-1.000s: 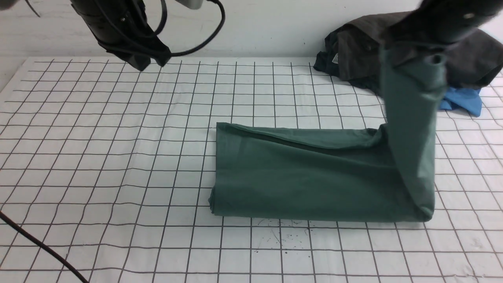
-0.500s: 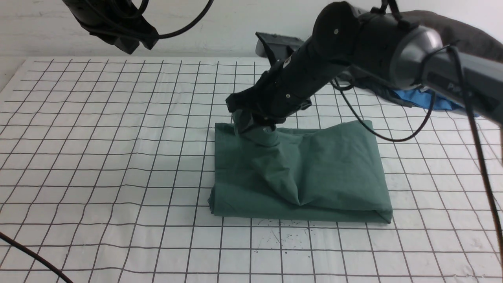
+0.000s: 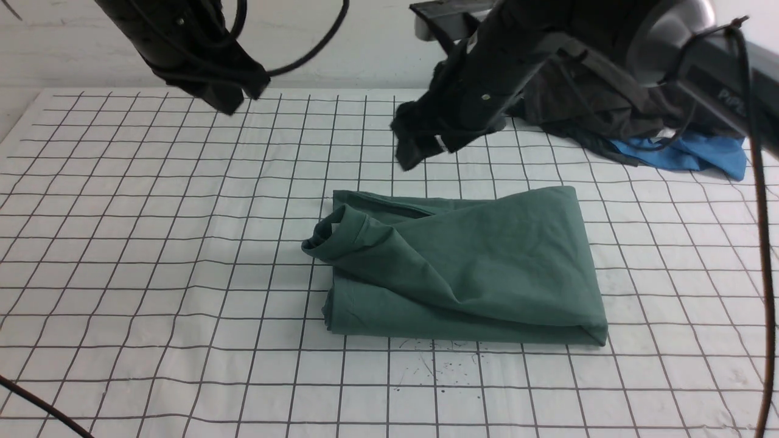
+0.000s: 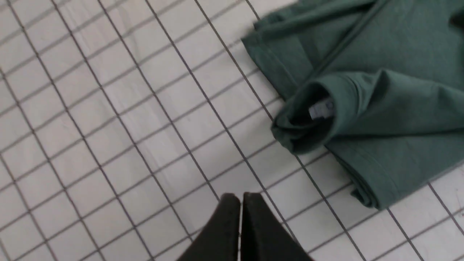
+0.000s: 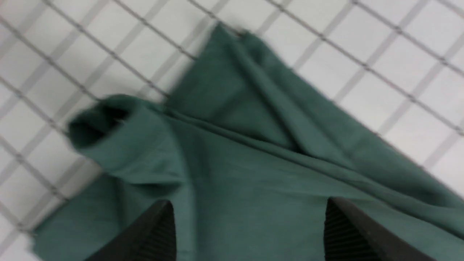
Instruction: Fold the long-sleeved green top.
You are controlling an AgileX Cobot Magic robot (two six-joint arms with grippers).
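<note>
Right end effector above white black-gridded tabletop, pale wall behind

The green long-sleeved top, muted dark green and matte, lies folded into a rough, layered rectangle near the middle of the worktop, slightly toward its right edge. A loosely creased upper layer slants across it, ending in a rolled end that gapes open past the stack's left side, a small pale label inside.
</note>
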